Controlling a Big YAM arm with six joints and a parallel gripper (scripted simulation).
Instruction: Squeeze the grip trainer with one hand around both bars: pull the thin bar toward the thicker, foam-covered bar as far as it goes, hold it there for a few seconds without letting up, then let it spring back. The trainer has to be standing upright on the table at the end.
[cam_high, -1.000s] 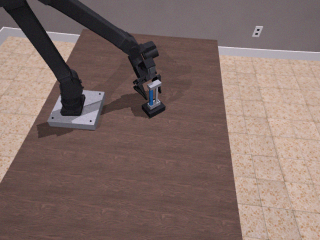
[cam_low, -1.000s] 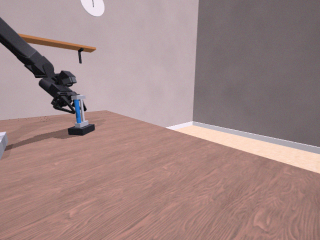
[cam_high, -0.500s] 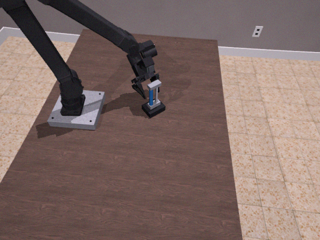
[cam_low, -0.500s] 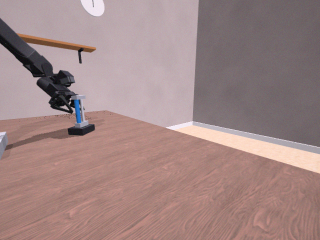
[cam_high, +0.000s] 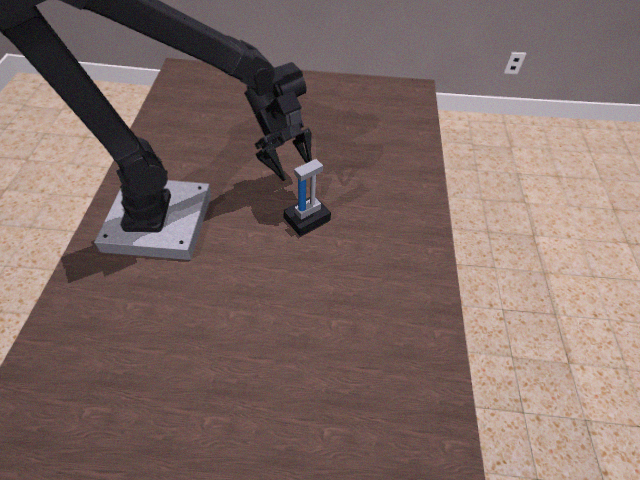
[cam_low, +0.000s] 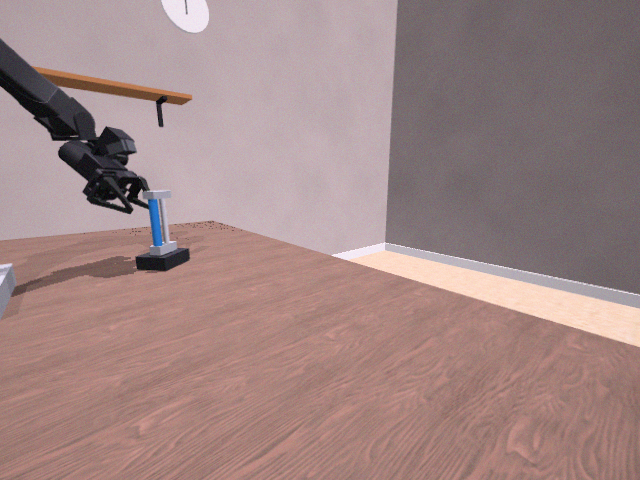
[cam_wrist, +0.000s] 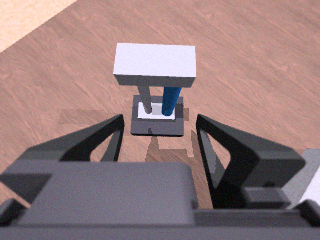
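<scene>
The grip trainer (cam_high: 308, 197) stands upright on the table on a black base, with a white top cap. Its thick blue foam bar (cam_high: 301, 194) and thin grey bar (cam_high: 312, 192) stand side by side and apart. It also shows in the exterior view (cam_low: 159, 229) and in the wrist view (cam_wrist: 156, 90). My gripper (cam_high: 288, 157) is open and empty. It hangs tilted just behind and above the trainer's cap, with both fingers clear of the bars. In the wrist view the fingers stand short of the trainer, on either side of its base.
The arm's grey base plate (cam_high: 155, 219) sits on the table to the left of the trainer. The table's right edge runs past the trainer, with tiled floor beyond. A wall shelf (cam_low: 111, 86) hangs behind the arm.
</scene>
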